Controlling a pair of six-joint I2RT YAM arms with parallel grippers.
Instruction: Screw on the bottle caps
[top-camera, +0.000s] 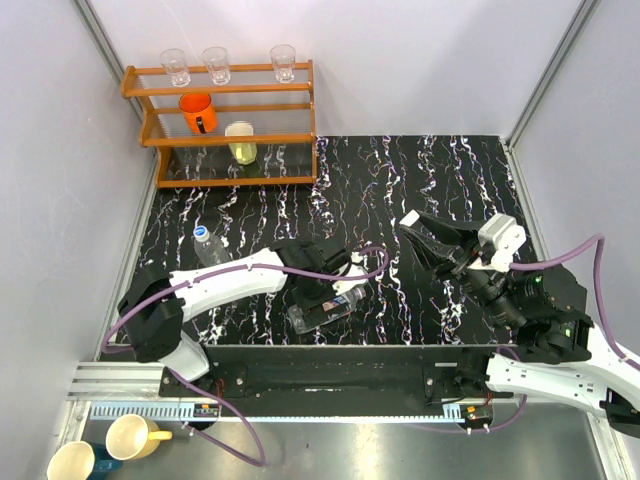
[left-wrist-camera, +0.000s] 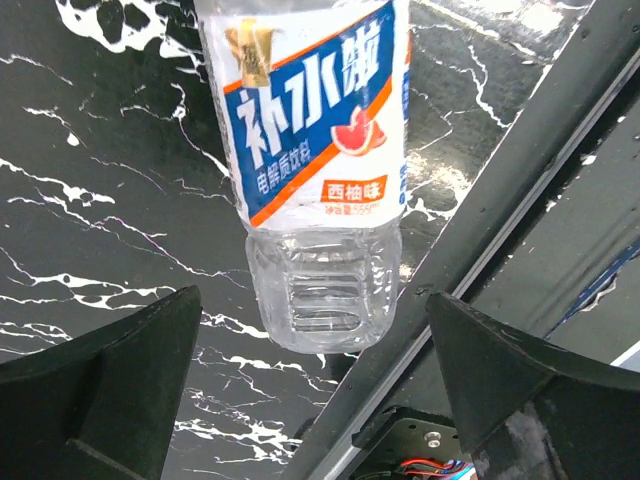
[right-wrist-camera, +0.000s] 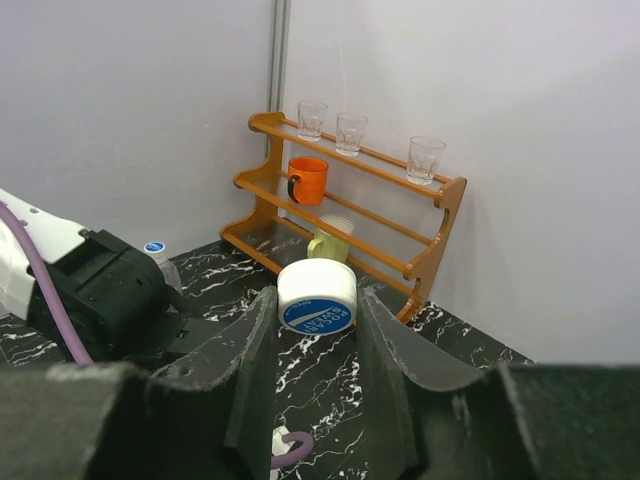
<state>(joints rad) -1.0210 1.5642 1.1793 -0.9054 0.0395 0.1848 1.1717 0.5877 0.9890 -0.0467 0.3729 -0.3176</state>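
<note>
**Cap in hand, bottle not yet gripped: the lead-up to threading**

The labelled bottle (left-wrist-camera: 320, 150) lies on its side on the counter (top-camera: 450, 170), and the left tool (left-wrist-camera: 312, 300) hangs over its base end with both fingers spread wide, touching neither flank. To the right of that bottle, well apart and held off the counter, the right tool (right-wrist-camera: 316, 312) is clamped on a white, blue-topped cap (right-wrist-camera: 316, 285). Left of and beyond the bottle stands a second bottle (top-camera: 207, 246), seemingly capped already. The next move, as I judge it, is for the left tool to close on the lying bottle and present its neck, which is at the right end, so the cap can meet it square and be turned on.
</note>
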